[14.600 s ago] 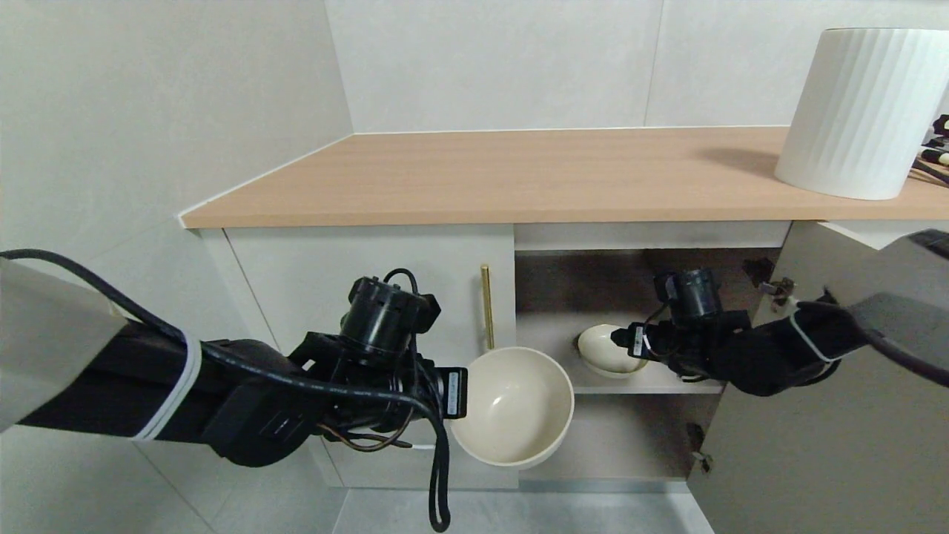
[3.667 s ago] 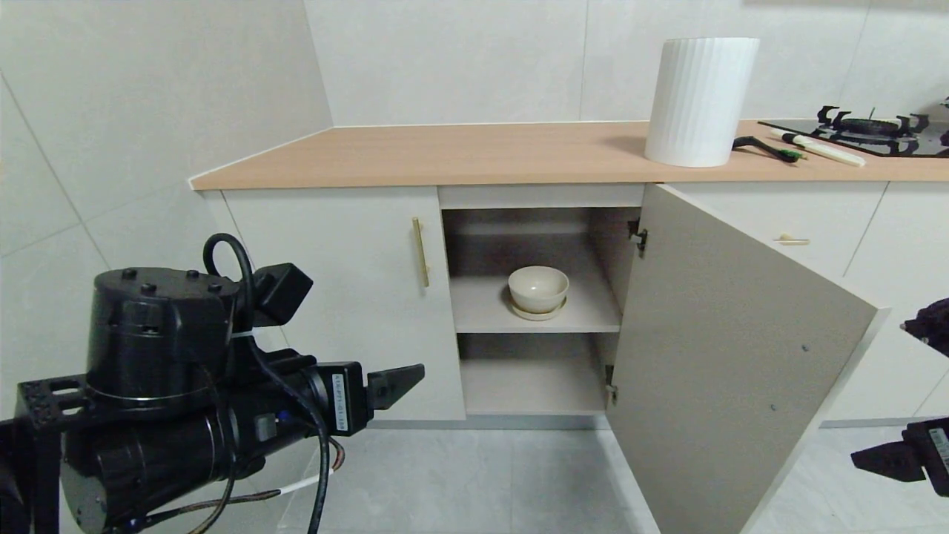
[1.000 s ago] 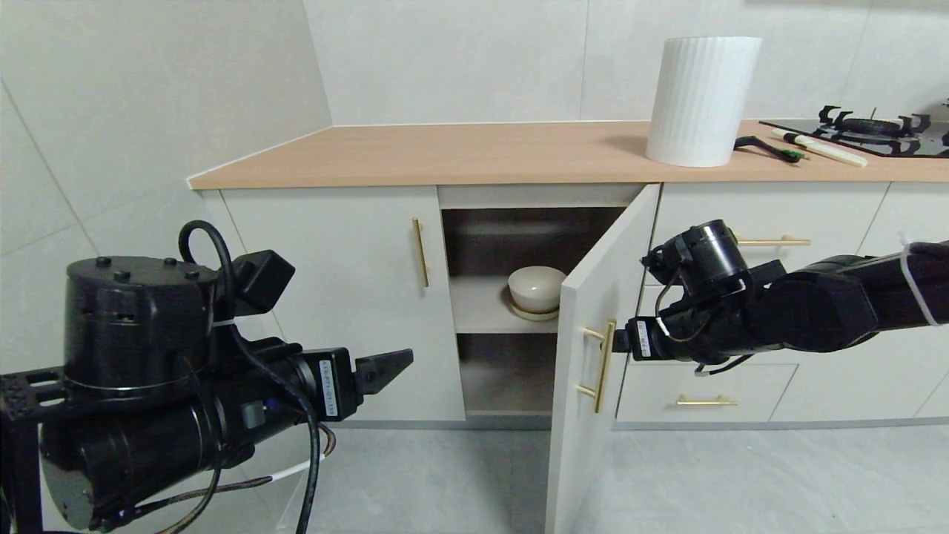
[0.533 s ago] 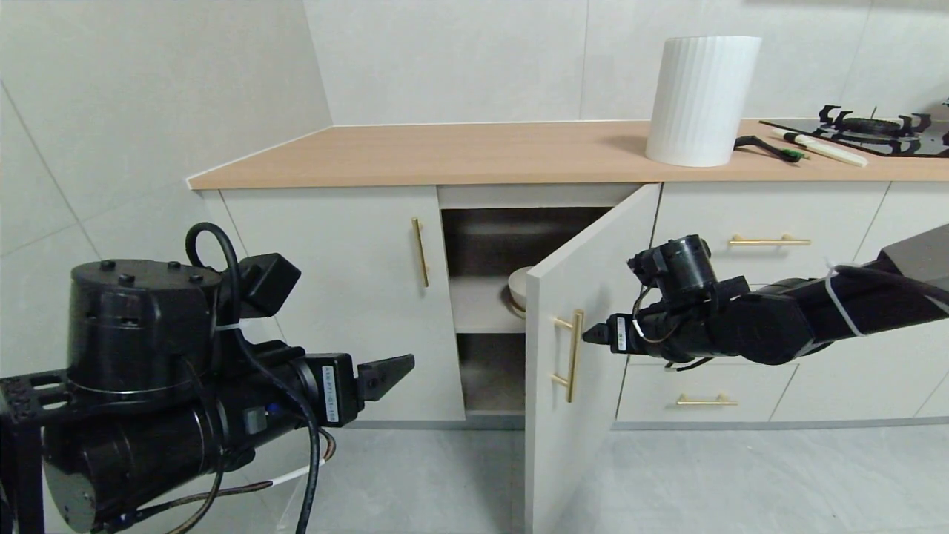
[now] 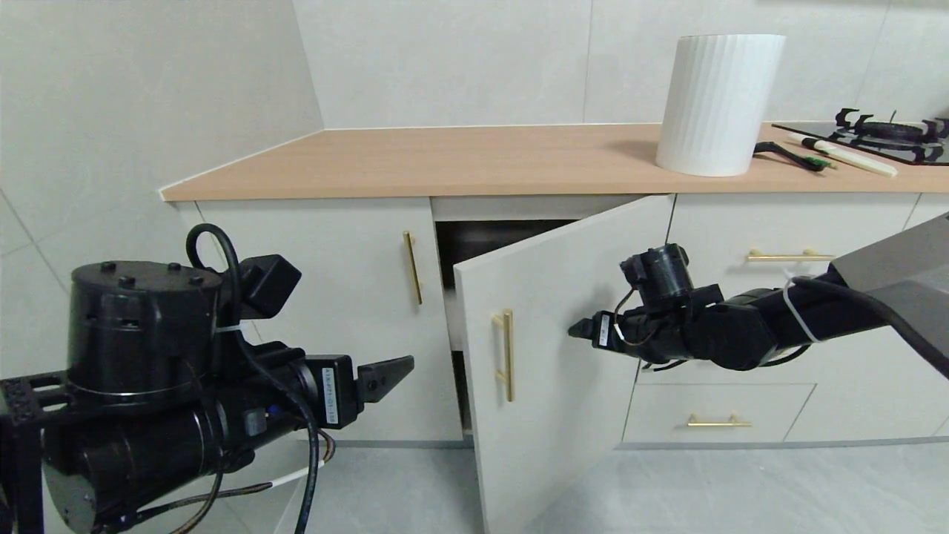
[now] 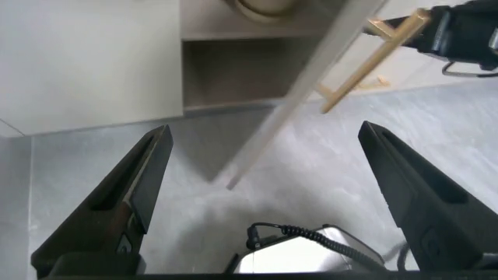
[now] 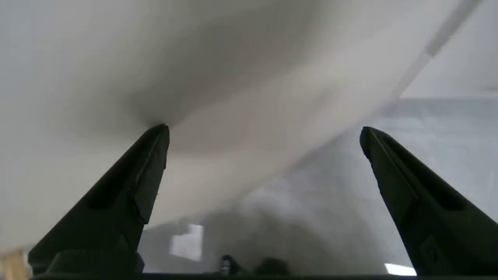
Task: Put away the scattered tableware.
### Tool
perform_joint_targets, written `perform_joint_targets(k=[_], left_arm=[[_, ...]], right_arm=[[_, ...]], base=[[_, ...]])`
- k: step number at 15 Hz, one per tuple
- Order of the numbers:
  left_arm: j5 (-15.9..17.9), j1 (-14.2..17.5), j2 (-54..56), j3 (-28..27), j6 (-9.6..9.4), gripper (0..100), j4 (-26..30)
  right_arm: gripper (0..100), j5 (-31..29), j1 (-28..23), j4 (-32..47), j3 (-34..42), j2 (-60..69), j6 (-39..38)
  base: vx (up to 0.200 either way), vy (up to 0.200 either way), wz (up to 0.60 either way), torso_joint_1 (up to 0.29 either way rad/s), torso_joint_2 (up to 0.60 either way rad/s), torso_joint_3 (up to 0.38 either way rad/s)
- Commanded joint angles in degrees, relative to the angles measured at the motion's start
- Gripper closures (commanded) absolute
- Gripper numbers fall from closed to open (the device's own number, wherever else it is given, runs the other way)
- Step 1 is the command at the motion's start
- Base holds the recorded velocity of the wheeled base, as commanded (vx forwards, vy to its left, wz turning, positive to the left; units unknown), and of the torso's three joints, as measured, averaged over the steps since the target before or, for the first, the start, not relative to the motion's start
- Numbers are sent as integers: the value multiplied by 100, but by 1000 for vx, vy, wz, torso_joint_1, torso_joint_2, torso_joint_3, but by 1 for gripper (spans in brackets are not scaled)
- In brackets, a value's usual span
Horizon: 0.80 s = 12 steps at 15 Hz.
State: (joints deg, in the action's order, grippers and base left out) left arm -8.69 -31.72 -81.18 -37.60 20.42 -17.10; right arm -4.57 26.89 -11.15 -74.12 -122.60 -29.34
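The white cabinet door (image 5: 549,348) with a gold handle (image 5: 506,354) stands partly ajar. My right gripper (image 5: 574,331) rests its tip against the door's outer face, right of the handle. In the right wrist view the right gripper (image 7: 264,155) is open and the door face (image 7: 233,70) lies right in front of its fingers. My left gripper (image 5: 389,371) hangs low to the left of the cabinet, open and holding nothing. In the left wrist view the left gripper (image 6: 268,179) points toward the door edge (image 6: 303,85), and the rim of a cream bowl (image 6: 261,6) shows on the shelf inside.
A tall white ribbed container (image 5: 719,104) stands on the wooden countertop (image 5: 445,159), with utensils (image 5: 815,156) and a gas hob (image 5: 890,133) to its right. The left cabinet door (image 5: 319,311) is shut, and drawers (image 5: 786,259) lie right of the ajar door. Grey floor (image 5: 667,489) lies below.
The right gripper has pushed the door further toward shut, so the door now hides the bowl in the head view. The camera shifted slightly. The left arm has moved since the first picture, and its gripper has opened.
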Motion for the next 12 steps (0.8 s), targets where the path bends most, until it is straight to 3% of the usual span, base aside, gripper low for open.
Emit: perform_joint_targets(k=[1, 7, 12], left_arm=[[-1, -1, -30, -2, 6, 0, -12], [-10, -1, -12, -11, 24, 0, -21], [-10, -1, -21, -11, 24, 0, -21]], right_arm=[[0, 0, 79, -1, -129, -97, -151], [0, -141, 185, -1, -964, -572, -1460], [0, -721, 185, -1, -1579, -1011, -1865]], base=[[200, 0, 0, 7, 7, 7], [0, 0, 0, 0, 0, 0], [0, 0, 0, 0, 0, 0]])
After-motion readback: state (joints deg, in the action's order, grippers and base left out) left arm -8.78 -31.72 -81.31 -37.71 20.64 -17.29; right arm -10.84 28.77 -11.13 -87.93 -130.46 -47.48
